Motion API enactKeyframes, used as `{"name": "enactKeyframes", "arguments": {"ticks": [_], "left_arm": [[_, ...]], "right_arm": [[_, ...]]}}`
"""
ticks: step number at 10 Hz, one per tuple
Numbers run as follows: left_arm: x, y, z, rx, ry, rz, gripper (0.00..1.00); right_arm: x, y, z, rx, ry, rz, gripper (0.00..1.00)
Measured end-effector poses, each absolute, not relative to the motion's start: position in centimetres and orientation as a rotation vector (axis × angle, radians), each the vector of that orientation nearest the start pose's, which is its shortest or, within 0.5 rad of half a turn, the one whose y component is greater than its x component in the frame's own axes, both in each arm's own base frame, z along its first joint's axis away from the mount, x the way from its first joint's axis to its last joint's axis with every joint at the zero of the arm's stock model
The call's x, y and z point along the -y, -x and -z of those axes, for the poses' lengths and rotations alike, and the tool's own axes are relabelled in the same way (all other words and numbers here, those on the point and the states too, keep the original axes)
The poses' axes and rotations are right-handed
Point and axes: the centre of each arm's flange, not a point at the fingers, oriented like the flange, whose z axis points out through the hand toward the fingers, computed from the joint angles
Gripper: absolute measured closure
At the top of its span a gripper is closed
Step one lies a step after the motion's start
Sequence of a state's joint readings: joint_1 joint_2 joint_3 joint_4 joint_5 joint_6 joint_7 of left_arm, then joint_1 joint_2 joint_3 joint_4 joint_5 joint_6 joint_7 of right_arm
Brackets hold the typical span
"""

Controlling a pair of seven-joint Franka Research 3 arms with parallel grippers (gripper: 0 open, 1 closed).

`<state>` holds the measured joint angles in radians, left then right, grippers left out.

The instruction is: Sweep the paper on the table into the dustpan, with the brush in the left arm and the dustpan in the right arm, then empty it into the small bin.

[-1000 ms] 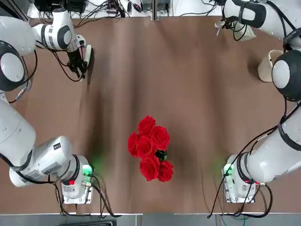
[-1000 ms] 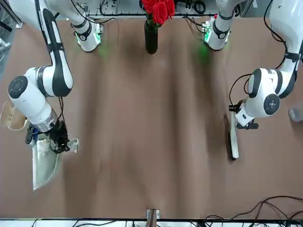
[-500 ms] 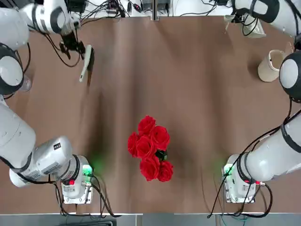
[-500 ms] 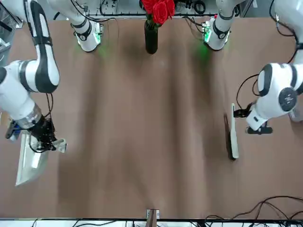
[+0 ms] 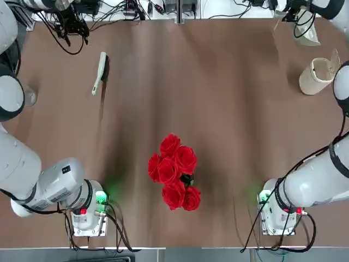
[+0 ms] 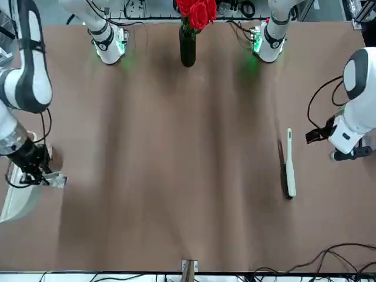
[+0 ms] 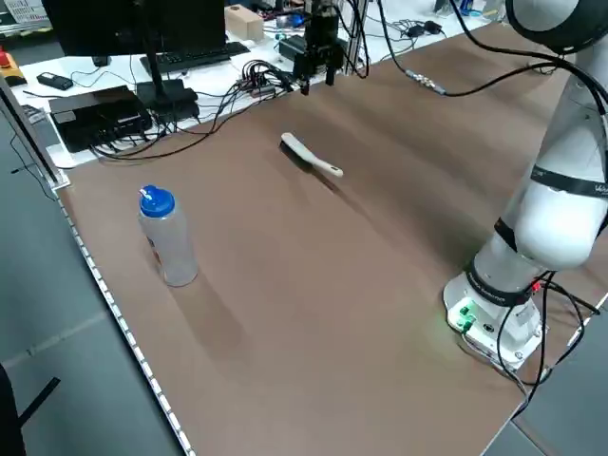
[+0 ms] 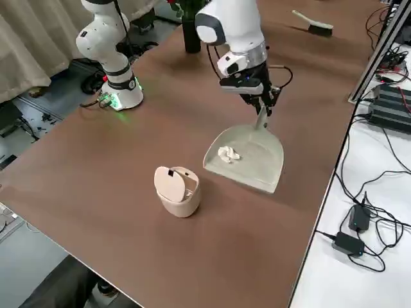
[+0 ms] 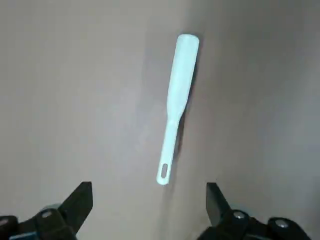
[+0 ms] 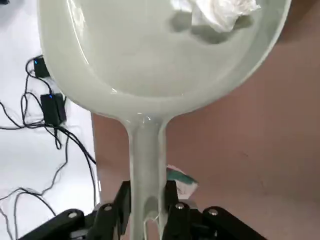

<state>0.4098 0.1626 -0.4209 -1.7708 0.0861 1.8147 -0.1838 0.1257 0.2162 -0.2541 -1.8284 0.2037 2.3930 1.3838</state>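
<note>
Paper ball in the pan, brush lying on the tabletop

The small crumpled white paper ball (image 8: 228,154) lies inside the wide-mouthed grey-beige plastic dustpan (image 8: 247,160), which is held above the brown matte tabletop (image 5: 218,109) by its short handle. The slim pale-handled brush (image 5: 100,73) with dark bristles lies on the tabletop, well apart from the dustpan. The small beige cylindrical plastic bin (image 8: 181,202) stands upright near the dustpan, its lid tilted open.
</note>
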Motion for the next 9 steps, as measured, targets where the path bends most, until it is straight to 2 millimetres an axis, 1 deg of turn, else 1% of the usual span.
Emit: {"name": "enactKeyframes", "arguments": {"ticks": [1,2,3,4,5,6,7,8,9], "left_arm": [[-1.3,-59.2,-48.0,0.274,3.134,-0.163,0.0],[-0.9,-58.9,-49.9,0.286,3.143,-0.137,0.0],[0.2,-58.3,-51.5,0.267,3.14,-0.112,0.0],[1.8,-57.5,-52.8,0.228,3.134,-0.118,0.0],[3.6,-56.5,-54.0,0.186,3.13,-0.121,0.0],[4.8,-56.0,-55.3,0.163,3.139,-0.097,0.0],[5.5,-55.9,-56.4,0.154,3.151,-0.066,0.0],[5.5,-56.2,-57.4,0.155,3.157,-0.031,0.0],[5.1,-56.5,-59.3,0.163,3.162,0.025,0.0]], "right_arm": [[7.7,-64.0,-46.2,-2.055,1.904,0.309,0.67],[8.5,-63.7,-46.8,-2.064,1.862,0.294,0.67],[9.3,-63.3,-46.9,-2.066,1.828,0.272,0.67],[10.5,-62.9,-46.7,-2.057,1.798,0.242,0.67],[11.8,-62.4,-46.5,-2.03,1.778,0.217,0.67],[13.2,-61.9,-46.1,-2.007,1.771,0.206,0.67],[14.3,-61.5,-45.8,-1.993,1.776,0.203,0.67],[15.2,-61.1,-45.6,-1.983,1.778,0.202,0.67],[16.0,-60.8,-45.4,-1.97,1.78,0.202,0.67]]}}
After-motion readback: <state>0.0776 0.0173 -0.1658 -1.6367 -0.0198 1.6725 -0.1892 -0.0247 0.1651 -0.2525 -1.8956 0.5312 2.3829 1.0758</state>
